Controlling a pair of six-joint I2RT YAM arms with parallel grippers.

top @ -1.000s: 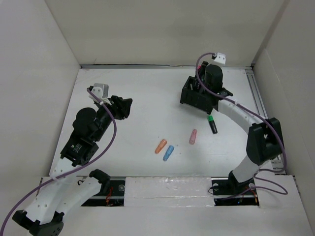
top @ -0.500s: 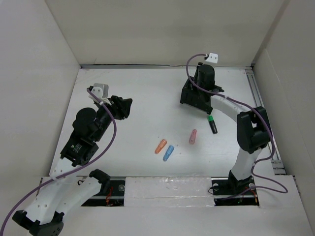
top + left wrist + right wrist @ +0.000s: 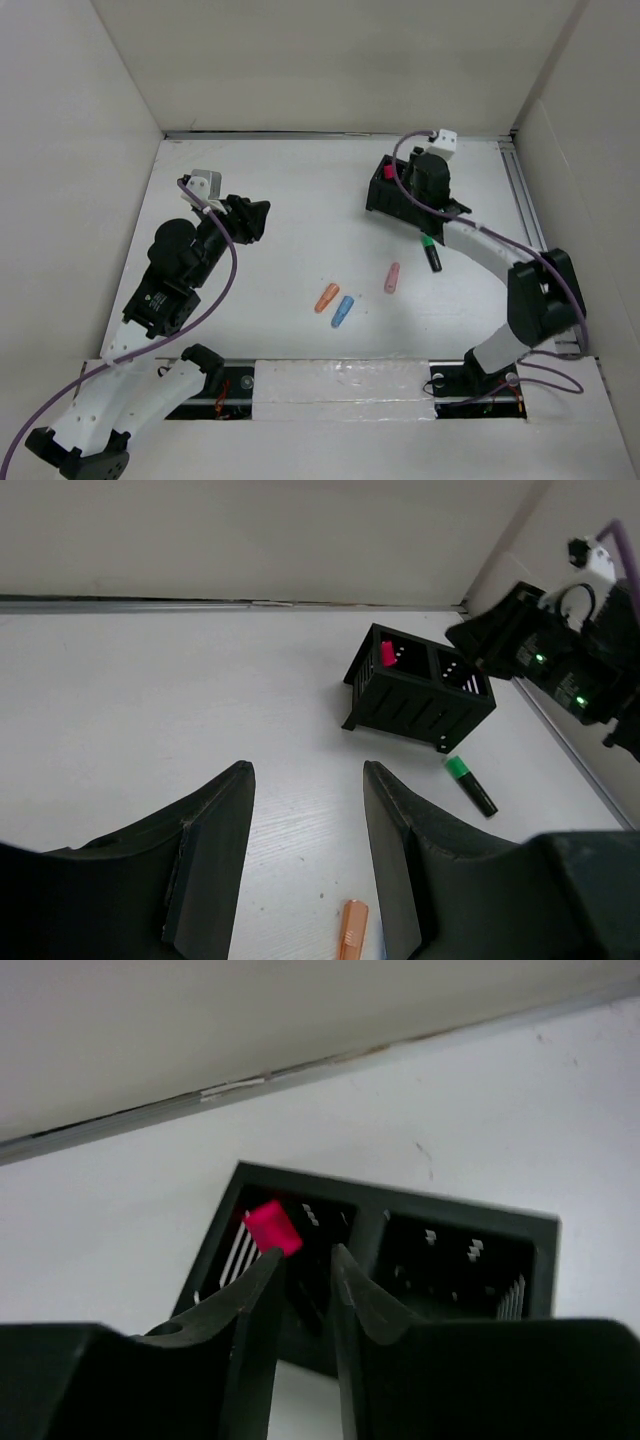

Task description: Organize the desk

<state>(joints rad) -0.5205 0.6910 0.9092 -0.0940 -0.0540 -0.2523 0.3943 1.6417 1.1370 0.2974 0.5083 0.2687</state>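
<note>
Across the floor of the top view: the desk [image 3: 290, 190], a wide matte white tabletop, walled by upright white panels at the back and both sides, with a thin metal rail [image 3: 524, 215] along its right edge.

Far right part of the desk: one black two-compartment holder [image 3: 415, 695], slatted sides, standing upright near the back wall. Its left compartment holds one magenta piece [image 3: 272, 1227] that stands up past the rim. The right compartment looks empty.

Just beside the holder's near right corner, apart from it: one black marker with a green cap [image 3: 432, 252], lying flat.

Middle of the desk, lying loose:
- one pink marker [image 3: 392, 277], left of the green-capped one;
- one orange marker [image 3: 327, 296];
- one blue marker [image 3: 343, 311], just beside the orange one, roughly parallel to it.

Right gripper [image 3: 303, 1260]: poised above the holder, over the divider between the compartments. Its fingers are parted by only a narrow gap, and the gap looks empty. The magenta piece sits just past the tip of the left finger, seemingly not pinched.

Left gripper [image 3: 305, 780]: above the left half of the desk, well apart from the holder and all the markers. Its fingers are partly open, with nothing between them.
</note>
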